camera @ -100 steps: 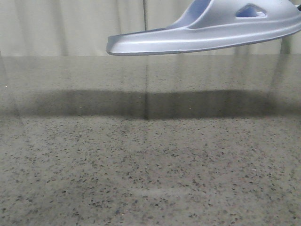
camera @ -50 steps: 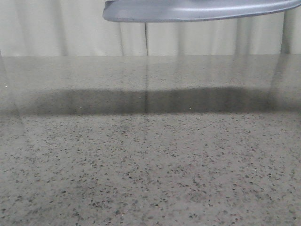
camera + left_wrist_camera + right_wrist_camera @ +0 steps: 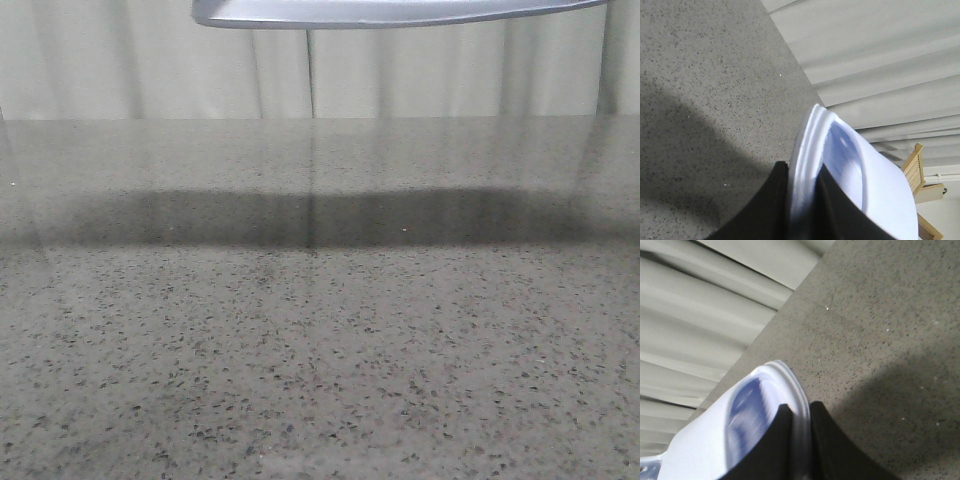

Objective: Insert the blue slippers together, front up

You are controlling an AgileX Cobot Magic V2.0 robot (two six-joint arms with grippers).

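Front view is only giving me a pale sole edge of one of the blue slippers [image 3: 390, 12] hanging at the top, well above the speckled desk [image 3: 320, 350]. Wrist views are showing more: my left pincer [image 3: 802, 200] is gripping one slipper's sole rim, my right pincer [image 3: 800, 440] is clamping the other slipper [image 3: 747, 440], both off the desk, curtain [image 3: 700, 305] behind

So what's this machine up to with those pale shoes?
Each of the robot's two arms is holding a pale blue foam slipper up in the air. The left gripper is clamped on the edge of one slipper, and the right gripper pinches the rim of the other slipper. Both are raised well above the speckled table, so from the front only a slipper's sole shows at the top edge. They are already fitted together.
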